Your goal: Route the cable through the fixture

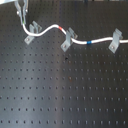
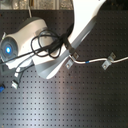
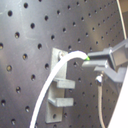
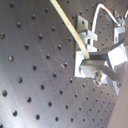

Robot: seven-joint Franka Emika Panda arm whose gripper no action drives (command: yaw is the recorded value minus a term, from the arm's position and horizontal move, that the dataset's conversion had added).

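Note:
The white cable runs from my gripper at the first exterior view's top left, down past the left fixture clip. It then passes its red band, the middle clip, its blue band and the right clip. My gripper appears shut on the cable just above the left clip. In the first wrist view the cable lies across that clip beside a fingertip. In the second wrist view the cable crosses the clip. Whether it sits in the slot is unclear.
Everything rests on a black perforated breadboard. In the second exterior view the white arm with its black hoses covers the left clip. Two clips and the blue band show there.

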